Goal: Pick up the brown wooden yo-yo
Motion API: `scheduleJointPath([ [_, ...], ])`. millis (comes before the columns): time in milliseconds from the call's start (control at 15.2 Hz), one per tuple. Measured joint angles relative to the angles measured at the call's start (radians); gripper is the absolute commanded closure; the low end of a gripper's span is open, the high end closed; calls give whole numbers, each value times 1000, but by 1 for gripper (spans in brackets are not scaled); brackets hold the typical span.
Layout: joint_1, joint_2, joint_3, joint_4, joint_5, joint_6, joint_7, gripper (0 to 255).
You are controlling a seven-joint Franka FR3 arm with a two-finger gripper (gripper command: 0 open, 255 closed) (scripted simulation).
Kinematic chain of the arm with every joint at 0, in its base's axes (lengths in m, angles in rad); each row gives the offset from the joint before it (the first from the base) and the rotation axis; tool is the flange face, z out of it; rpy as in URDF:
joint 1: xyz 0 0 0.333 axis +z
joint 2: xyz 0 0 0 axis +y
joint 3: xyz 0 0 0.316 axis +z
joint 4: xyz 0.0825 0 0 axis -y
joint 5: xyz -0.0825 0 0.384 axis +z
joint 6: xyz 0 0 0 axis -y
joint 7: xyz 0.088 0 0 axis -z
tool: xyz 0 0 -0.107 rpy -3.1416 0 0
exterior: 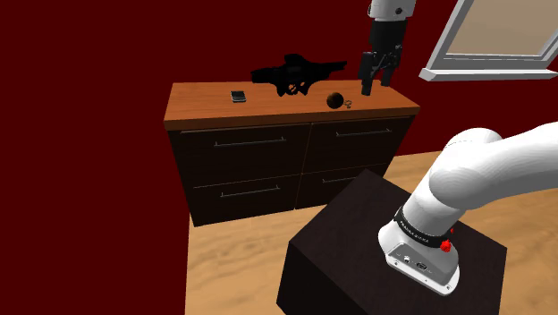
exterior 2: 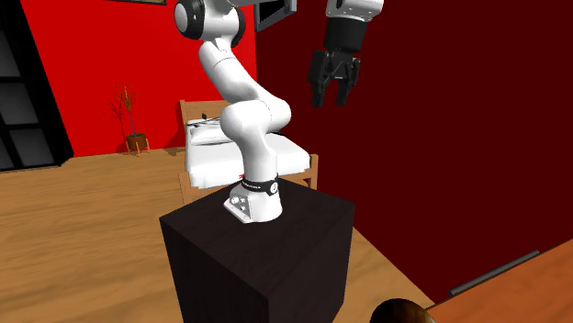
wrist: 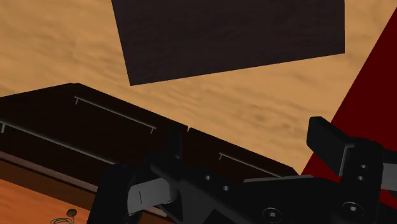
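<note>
The yo-yo (exterior: 335,100) is a small dark brown round thing lying on the dresser's wooden top (exterior: 268,106), toward the shoulder view's right. A tiny pale bit, maybe its string (exterior: 347,105), lies beside it. The second exterior view catches the yo-yo (exterior 2: 400,312) at its bottom edge. My black gripper (exterior: 376,82) hangs in the air above the dresser's right end, a little to the right of the yo-yo and apart from it. Its fingers (exterior 2: 318,92) stand apart, open, with nothing between them. In the wrist view the gripper (wrist: 235,181) looks down past the dresser's front edge, with a small string loop (wrist: 67,215) on the top.
A small black flat object (exterior: 238,96) and a black tangled shape (exterior: 295,73) sit further along the dresser top, against the dark red wall. Dark drawers (exterior: 259,161) face the wooden floor. The dark stand (exterior: 358,242) is in front; a window (exterior: 492,40) is upper right. A bed (exterior 2: 211,147) stands behind the arm.
</note>
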Motion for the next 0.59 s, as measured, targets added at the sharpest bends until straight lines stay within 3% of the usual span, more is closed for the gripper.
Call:
scheduleJointPath([
  [198,3,10,-36,-7,-27,21,-61,0],
  [594,23,80,-216,-6,-151,115,-366,0],
])
